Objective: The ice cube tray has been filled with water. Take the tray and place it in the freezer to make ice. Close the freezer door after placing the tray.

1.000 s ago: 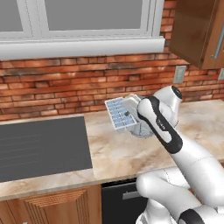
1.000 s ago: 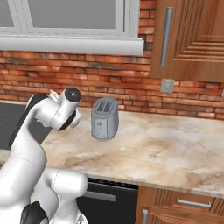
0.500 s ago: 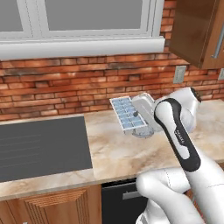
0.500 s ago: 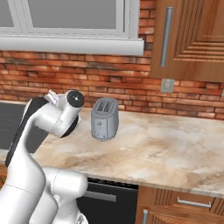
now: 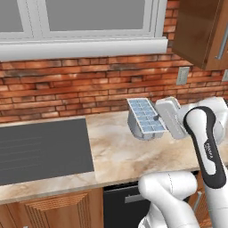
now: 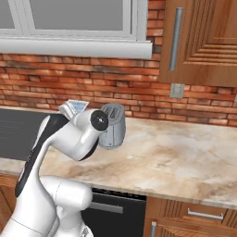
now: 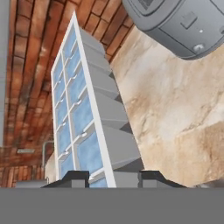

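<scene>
A: Where is the tray?

B: The tray (image 5: 146, 117) is up off the counter (image 5: 120, 156) — held in the air in front of the brick wall (image 5: 80, 84), tilted, its pale blue water (image 5: 143, 113) cells facing up and to the left. In the hand view it runs long and narrow away from the camera (image 7: 83, 113), two rows of cells side by side.

A: And the gripper?

B: The gripper (image 7: 113, 178) is closed on one long side of the tray, near its middle; both dark fingertips (image 7: 75, 177) press against its sides at the bottom of the hand view. In the left base view the white hand (image 5: 170, 116) sits just right of the tray.

A: What else is nearby?

B: A grey toaster (image 6: 112, 126) stands on the marble counter, just behind the tray and arm. A dark cooktop (image 5: 42, 149) lies to the left. A window (image 5: 80, 18) with a white sill sits above the bricks, and a brown wooden cabinet (image 6: 203, 41) hangs at the upper right — an outlet (image 6: 175, 90) below it.
</scene>
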Tool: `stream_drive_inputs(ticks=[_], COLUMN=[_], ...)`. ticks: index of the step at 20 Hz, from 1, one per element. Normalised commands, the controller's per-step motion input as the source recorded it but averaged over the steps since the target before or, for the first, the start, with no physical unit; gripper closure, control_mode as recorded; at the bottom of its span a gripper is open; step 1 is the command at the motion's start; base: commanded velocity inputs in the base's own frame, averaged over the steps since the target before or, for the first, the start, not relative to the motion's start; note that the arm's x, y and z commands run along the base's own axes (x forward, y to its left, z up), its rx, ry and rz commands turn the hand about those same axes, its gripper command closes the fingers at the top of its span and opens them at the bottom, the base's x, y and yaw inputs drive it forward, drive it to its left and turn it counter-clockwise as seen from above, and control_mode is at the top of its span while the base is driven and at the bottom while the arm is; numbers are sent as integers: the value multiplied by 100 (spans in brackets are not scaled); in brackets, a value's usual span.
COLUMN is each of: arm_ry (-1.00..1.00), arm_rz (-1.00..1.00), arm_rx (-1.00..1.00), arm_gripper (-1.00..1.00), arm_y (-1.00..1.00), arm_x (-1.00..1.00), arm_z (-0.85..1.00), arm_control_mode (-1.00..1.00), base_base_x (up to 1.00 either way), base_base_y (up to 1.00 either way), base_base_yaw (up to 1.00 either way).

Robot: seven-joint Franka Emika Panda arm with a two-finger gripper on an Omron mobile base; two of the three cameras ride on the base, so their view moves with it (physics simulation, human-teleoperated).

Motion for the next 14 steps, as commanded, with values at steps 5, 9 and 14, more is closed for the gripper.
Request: stream_drive_inputs(ticks=[5, 9, 14], arm_ry=[1, 7, 4], arm_rz=[0, 0, 0], arm_rx=[1, 0, 0], arm_gripper=[100, 100, 100], arm_y=[-8, 0, 0], arm_x=[0, 5, 10], arm_z=[22, 6, 0], arm_control_mode=[-100, -100, -100], base_base_x=[0, 0, 0], base_base_y=[0, 0, 0], base_base_yaw=[0, 0, 0])
